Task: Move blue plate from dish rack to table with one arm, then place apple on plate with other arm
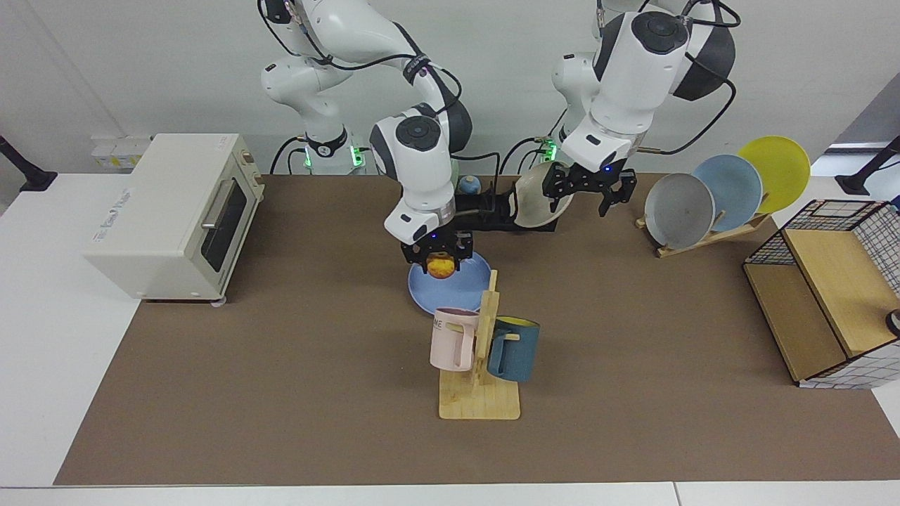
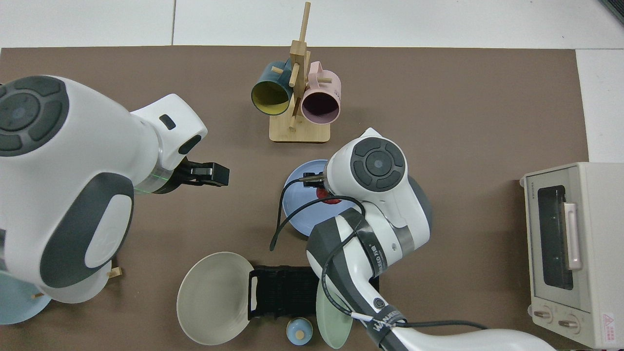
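A wooden mug stand (image 1: 480, 393) holds a pink mug (image 1: 453, 338) and a dark teal mug (image 1: 514, 348). A cream toaster oven (image 1: 167, 214) sits well apart from a slanted wooden rack (image 1: 710, 235) carrying 3 plates: grey (image 1: 678, 209), pale blue (image 1: 730, 190), yellow (image 1: 777, 169).

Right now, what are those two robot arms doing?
The right hand is holding the apple just over the blue plate, which already lies flat on the table in front of the dish rack. The left hand is empty and open, raised off to the side, still moving away.
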Tool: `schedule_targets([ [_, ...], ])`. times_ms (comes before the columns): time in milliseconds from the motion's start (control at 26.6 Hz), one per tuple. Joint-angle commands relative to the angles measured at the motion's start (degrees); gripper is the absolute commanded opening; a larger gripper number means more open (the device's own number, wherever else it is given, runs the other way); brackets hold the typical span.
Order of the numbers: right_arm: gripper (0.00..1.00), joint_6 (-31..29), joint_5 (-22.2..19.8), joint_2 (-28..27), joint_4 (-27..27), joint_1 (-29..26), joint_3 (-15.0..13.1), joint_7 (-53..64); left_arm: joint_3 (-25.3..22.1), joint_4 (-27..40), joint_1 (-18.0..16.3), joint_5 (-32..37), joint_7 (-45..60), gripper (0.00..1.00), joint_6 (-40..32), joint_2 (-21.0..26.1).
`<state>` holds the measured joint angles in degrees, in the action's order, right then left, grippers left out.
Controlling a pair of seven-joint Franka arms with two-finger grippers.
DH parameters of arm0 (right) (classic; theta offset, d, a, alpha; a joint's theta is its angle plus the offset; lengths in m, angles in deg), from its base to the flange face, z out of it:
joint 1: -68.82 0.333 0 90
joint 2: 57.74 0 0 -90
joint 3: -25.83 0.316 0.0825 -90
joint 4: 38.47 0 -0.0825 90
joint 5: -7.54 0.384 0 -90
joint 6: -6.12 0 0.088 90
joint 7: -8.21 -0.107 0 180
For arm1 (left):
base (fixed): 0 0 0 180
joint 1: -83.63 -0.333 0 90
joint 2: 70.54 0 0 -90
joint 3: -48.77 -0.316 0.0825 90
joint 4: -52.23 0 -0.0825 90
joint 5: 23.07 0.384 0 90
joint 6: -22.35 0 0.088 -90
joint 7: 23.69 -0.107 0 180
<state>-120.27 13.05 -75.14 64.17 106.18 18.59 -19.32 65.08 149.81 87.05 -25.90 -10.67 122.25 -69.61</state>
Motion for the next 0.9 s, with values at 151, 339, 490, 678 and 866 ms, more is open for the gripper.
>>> schedule_targets([
  [151, 0.00, -8.24, -0.85, -1.66, 4.58, 1.13, -0.23, -2.09, 0.30, -5.38, -4.21, 1.07, -3.69, 0.99, -7.27, -0.58],
  [339, 0.00, -11.42, -0.85, -2.72, 5.73, 1.57, -0.23, -2.09, 0.30, -5.47, -4.30, 1.16, -3.70, 1.00, -7.36, -0.75],
  [490, 0.00, -11.68, -0.77, -3.33, 5.73, 2.44, -0.23, -2.61, 0.12, -5.47, -5.61, 1.25, -3.78, 1.00, -7.97, -1.72],
  [678, 0.00, -12.21, -0.59, -3.60, 6.43, 3.07, -0.23, -3.41, 0.04, -5.55, -6.67, 1.43, -4.75, 1.00, -8.50, -1.98],
  [866, 0.06, -12.30, -0.33, -3.24, 7.92, 3.15, -0.23, -3.85, -0.40, -9.41, -6.15, 3.88, -7.82, 1.00, -11.48, -1.28],
])
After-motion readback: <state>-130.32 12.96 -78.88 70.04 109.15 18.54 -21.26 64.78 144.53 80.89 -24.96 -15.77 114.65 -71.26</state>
